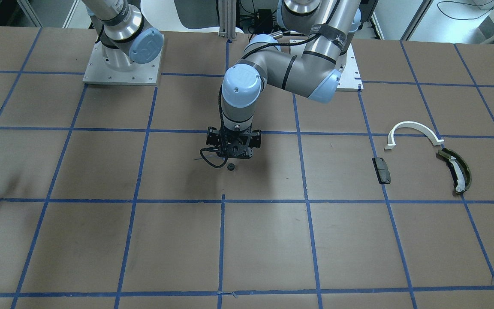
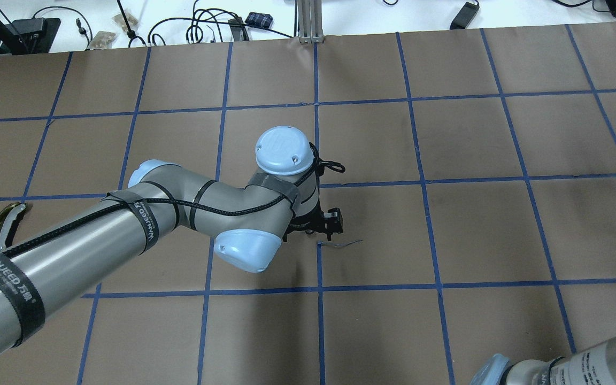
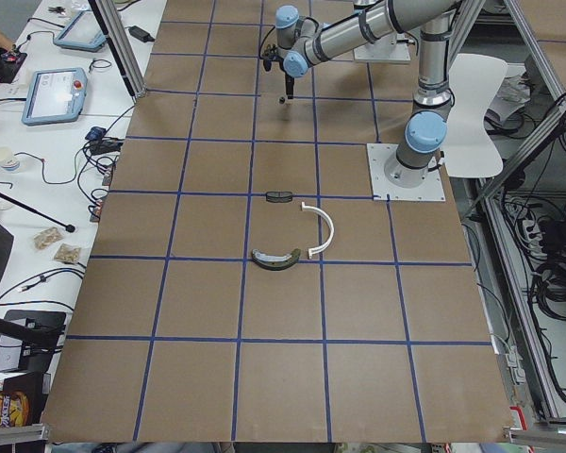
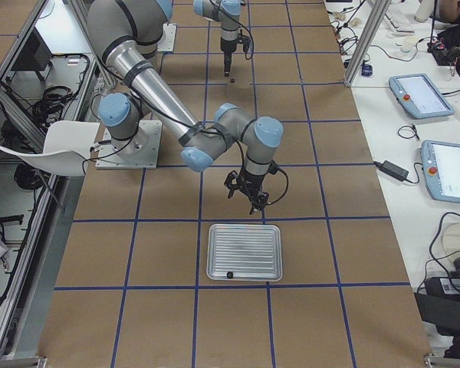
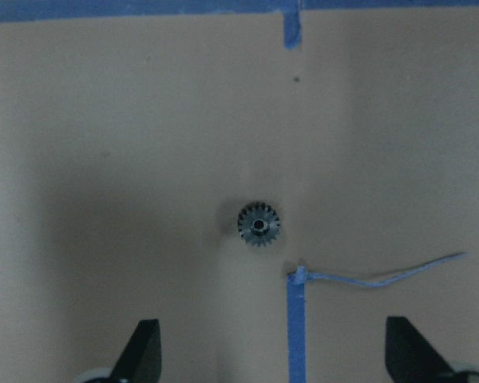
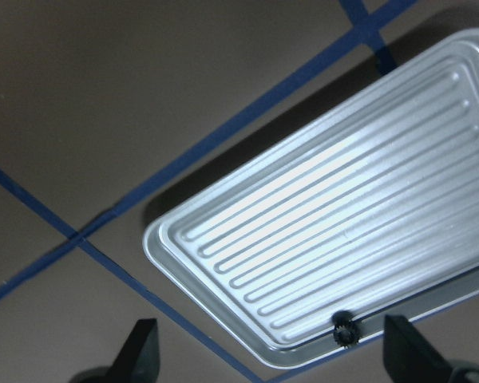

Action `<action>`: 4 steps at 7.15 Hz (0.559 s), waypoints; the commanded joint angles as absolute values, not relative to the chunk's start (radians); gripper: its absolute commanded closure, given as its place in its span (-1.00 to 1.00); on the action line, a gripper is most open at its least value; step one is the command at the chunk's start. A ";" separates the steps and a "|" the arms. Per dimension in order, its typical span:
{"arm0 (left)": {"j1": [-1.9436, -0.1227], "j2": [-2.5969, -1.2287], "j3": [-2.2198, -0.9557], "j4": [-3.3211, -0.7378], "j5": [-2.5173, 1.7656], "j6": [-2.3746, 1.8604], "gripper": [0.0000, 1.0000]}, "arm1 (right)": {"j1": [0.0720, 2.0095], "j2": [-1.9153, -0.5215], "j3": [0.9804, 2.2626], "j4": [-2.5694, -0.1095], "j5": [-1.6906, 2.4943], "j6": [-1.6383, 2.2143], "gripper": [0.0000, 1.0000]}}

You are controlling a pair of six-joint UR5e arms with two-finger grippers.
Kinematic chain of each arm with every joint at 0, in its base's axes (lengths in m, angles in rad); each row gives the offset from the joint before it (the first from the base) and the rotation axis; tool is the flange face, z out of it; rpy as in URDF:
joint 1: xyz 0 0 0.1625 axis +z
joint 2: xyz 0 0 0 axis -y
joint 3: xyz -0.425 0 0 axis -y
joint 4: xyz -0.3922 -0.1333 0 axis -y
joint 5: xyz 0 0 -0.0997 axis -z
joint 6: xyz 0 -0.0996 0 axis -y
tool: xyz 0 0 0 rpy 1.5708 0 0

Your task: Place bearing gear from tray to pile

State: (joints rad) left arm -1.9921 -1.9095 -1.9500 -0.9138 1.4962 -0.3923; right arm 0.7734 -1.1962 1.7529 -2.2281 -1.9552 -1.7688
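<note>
A small dark bearing gear (image 5: pixel 259 224) lies flat on the brown table, also in the front view (image 1: pixel 230 167). My left gripper (image 5: pixel 271 339) is open and empty just above it, at mid-table (image 1: pixel 233 148). The pile is far off: a white arc (image 1: pixel 414 131), a dark block (image 1: pixel 381 170) and an olive curved piece (image 1: pixel 456 171). The white ribbed tray (image 4: pixel 244 251) holds a second small gear (image 6: pixel 345 330) at its rim. My right gripper (image 6: pixel 267 339) is open and empty above the tray's edge (image 4: pixel 251 201).
Blue tape lines grid the table. A loose strip of tape (image 5: pixel 383 275) curls beside the gear under my left gripper. The left arm's wrist (image 2: pixel 246 248) hangs over mid-table. Monitors and cables lie beyond the table's far edge.
</note>
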 commanded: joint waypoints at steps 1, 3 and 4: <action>-1.991 -1.962 -1.945 -0.794 1.497 -0.440 -1.00 | 0.733 -1.094 1.756 -2.543 -1.980 -1.925 -1.00; -1.983 -2.000 -1.942 -0.788 1.496 -0.454 -1.00 | 0.691 -1.060 1.761 -2.557 -1.979 -1.991 -1.00; -1.982 -2.009 -1.927 -0.788 1.497 -0.456 -1.00 | 0.671 -1.030 1.761 -2.571 -1.971 -2.049 -1.00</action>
